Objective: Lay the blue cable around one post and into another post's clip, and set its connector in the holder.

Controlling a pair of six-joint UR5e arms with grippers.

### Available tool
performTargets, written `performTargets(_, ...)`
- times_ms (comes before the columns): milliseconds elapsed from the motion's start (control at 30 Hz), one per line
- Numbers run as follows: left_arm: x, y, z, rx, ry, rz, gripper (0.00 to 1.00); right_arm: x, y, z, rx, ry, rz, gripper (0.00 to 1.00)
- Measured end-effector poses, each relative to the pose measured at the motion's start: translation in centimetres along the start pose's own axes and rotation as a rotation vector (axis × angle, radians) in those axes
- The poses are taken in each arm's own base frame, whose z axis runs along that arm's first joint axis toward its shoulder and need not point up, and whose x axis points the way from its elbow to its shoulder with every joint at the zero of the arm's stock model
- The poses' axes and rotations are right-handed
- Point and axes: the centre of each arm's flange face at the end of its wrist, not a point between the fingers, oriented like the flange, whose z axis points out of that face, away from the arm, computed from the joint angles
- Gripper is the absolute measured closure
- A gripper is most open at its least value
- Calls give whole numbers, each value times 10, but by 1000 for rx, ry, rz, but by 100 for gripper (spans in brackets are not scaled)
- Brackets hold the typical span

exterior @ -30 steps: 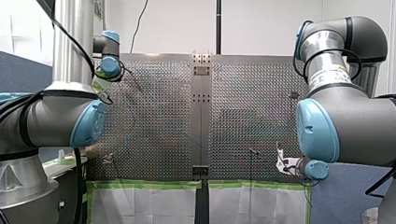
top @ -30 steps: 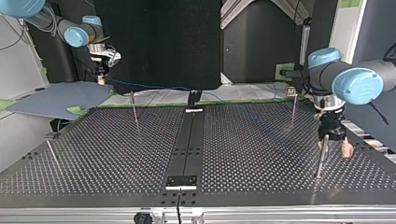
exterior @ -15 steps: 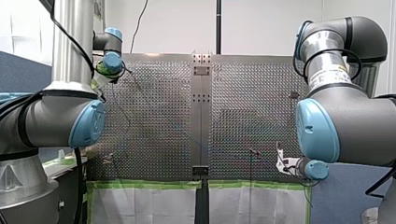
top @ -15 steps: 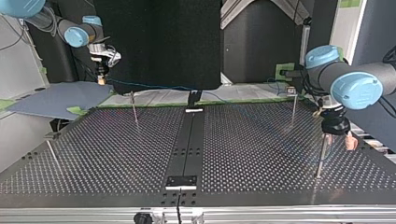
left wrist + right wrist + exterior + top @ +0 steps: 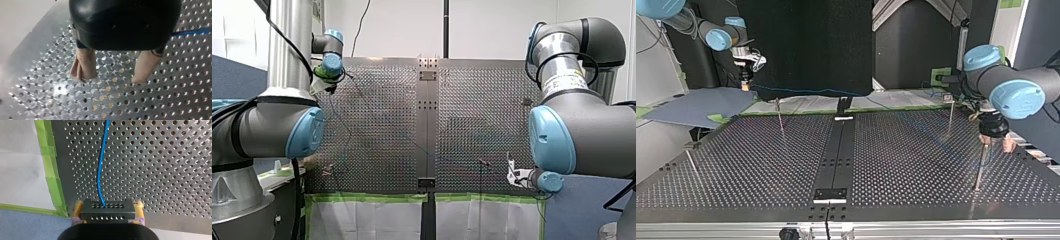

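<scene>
Gripping the black connector (image 5: 108, 211) between its fingers (image 5: 78, 207), my right end effector (image 5: 108, 207) hangs over the surface (image 5: 162, 170) near its edge, and the blue cable (image 5: 101, 165) runs out of the connector across the holes. My left end effector (image 5: 110, 75), well apart from the connector, stands wide and empty, cable passing just beside it.

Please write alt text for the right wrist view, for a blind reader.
My right tool grips a black connector. The blue cable runs from the connector, ahead over the perforated table, beside green tape.
</scene>
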Motion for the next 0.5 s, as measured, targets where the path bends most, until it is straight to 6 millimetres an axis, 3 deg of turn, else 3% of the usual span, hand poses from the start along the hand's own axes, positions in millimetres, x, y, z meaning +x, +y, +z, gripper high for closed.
performTargets(500,12,-3,-12,35,161,-110,0,0,-5,0,8,0,-4,72)
